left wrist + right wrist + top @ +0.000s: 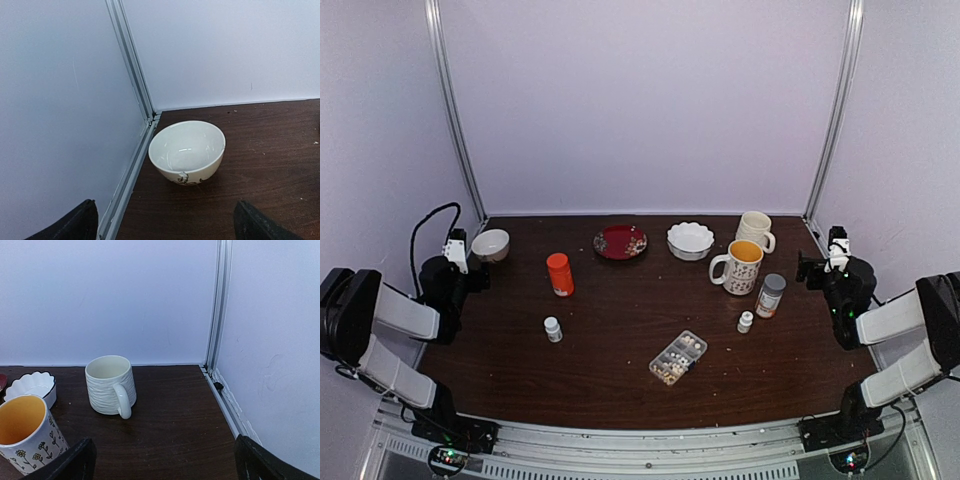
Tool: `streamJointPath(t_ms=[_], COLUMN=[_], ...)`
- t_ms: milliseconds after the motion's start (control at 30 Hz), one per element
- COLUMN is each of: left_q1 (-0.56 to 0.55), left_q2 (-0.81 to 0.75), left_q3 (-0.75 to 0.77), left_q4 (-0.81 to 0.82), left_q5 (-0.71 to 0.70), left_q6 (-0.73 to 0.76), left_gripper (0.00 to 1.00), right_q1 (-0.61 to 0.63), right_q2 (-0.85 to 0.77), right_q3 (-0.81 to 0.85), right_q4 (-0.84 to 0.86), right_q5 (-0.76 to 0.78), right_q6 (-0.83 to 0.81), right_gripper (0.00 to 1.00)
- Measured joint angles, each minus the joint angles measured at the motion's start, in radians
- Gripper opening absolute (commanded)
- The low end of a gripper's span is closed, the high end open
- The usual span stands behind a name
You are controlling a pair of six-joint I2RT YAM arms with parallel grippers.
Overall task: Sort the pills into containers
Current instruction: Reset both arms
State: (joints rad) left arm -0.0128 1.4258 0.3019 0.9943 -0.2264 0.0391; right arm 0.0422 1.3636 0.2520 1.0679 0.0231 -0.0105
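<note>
The clear organiser box (678, 357) lies near the table's front centre, its compartments holding tiny white and tan pills (669, 366). It shows in neither wrist view. My left gripper (476, 274) rests at the far left, pointing at a white bowl (187, 151). Its two black fingers (75, 224) stand wide apart, open and empty, in the left wrist view. My right gripper (809, 268) sits at the far right edge. Its jaws are open too, with bare table between the fingers (257, 462) in the right wrist view. Both grippers are far from the box.
An orange bottle (559, 274), two small white bottles (553, 329) (746, 321) and a grey-capped amber bottle (770, 295) stand mid-table. At the back are a red plate (620, 241), a scalloped bowl (690, 240), a floral mug (738, 266) and a cream mug (110, 385).
</note>
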Motion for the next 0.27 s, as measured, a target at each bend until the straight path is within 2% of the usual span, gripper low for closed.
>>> streamJointPath(t_ms=[267], left_q1=[0.0], left_q2=[0.0], left_q3=[0.0], left_q4=[0.0], left_q5=[0.003], left_q6=[0.0], left_gripper=[0.97], right_q1=[0.0], right_q2=[0.0], right_q3=[0.0], right_q4=[0.0], right_q5=[0.0], right_q6=[0.0], right_gripper=[1.0])
